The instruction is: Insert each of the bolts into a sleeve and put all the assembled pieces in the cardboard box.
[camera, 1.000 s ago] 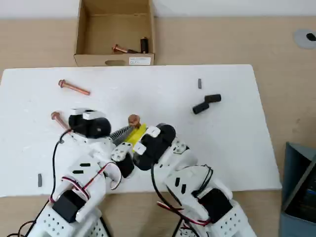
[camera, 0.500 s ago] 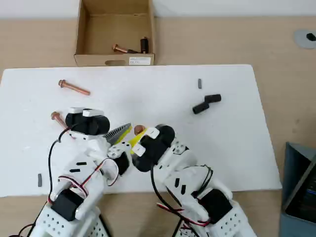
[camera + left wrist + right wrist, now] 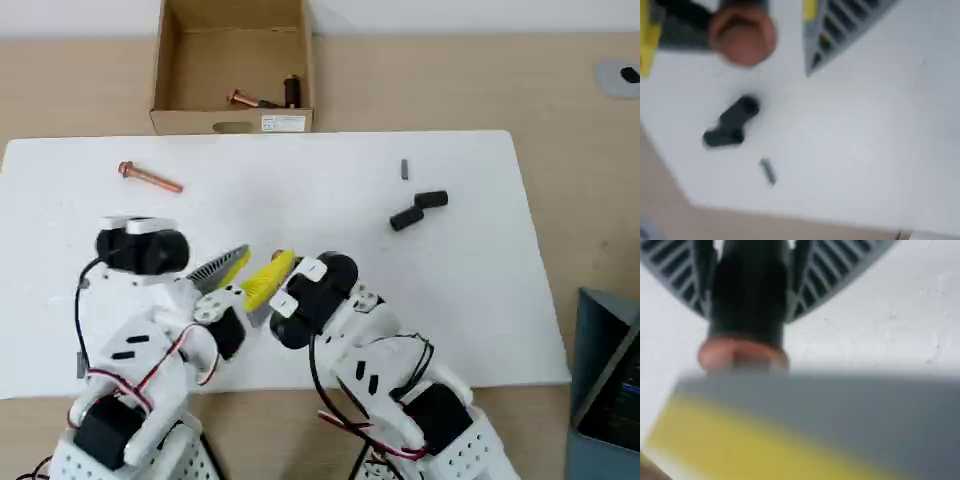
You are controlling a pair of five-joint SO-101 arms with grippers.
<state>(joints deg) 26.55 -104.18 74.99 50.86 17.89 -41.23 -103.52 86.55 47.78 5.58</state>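
The sleeve (image 3: 747, 280), with a bolt (image 3: 742, 354) showing its copper head at one end, sits clamped in the right gripper (image 3: 272, 274) near the white surface's (image 3: 480, 320) middle, likely gripped for carrying to the cardboard box (image 3: 160, 70) beyond the far edge; the left gripper (image 3: 228, 266) hangs just beside, its opening impossible to tell.

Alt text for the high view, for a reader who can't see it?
Two robot arms lean over a white mat, the right gripper holding a sleeved bolt close beside the left gripper. A loose bolt and two black sleeves lie on the mat; the cardboard box beyond holds another bolt and sleeve.
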